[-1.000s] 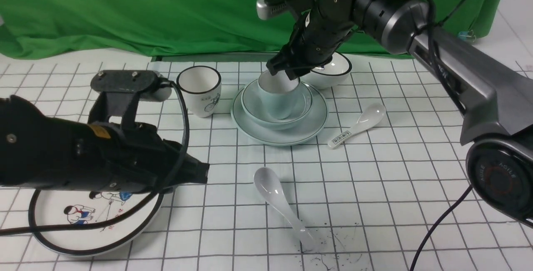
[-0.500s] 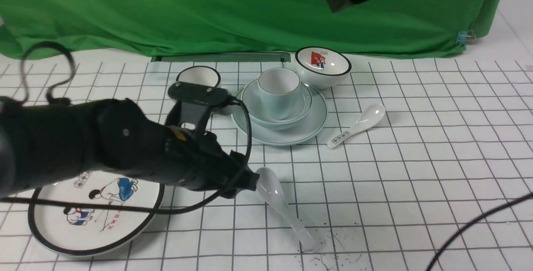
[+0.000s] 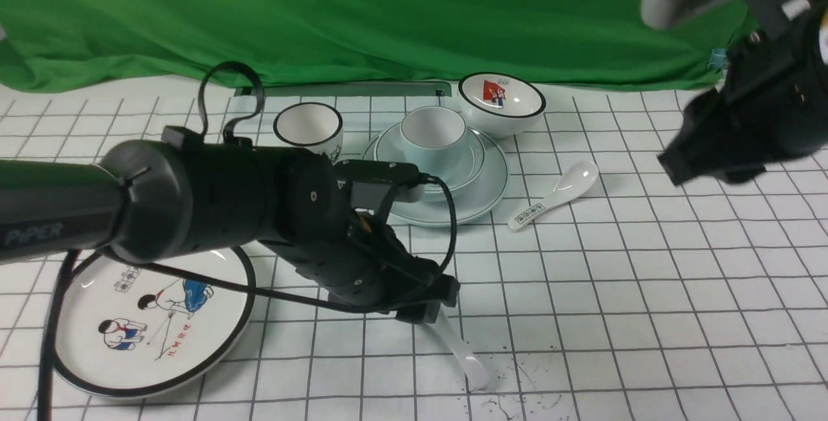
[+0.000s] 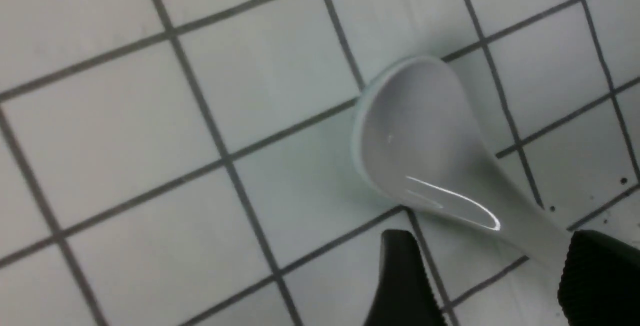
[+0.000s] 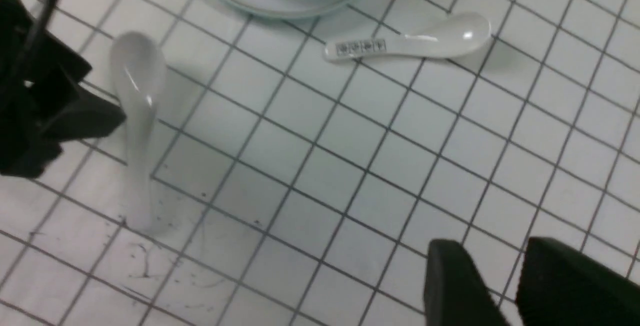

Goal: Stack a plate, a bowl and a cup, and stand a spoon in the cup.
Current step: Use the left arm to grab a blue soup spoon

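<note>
front view: spoon [image 3: 466, 359] on white gridded tabletop [image 3: 614, 291], green backdrop [image 3: 323, 20] behind.

Two plates [image 3: 495, 189] [image 3: 84, 343], two bowls [image 3: 477, 157] [image 3: 511, 125], two cups [image 3: 443, 149] [image 3: 307, 125], two spoons [image 3: 462, 356] [image 3: 559, 193] — one plain, one printed of each

Glossy spoon [image 4: 420, 135], matt gridded cloth [image 4: 125, 115]

Our left arm [image 3: 194, 207] is matte black, marked PiPER; a black cable [image 3: 451, 227] loops behind our left gripper [image 4: 492, 246], jaws ribbed.
</note>
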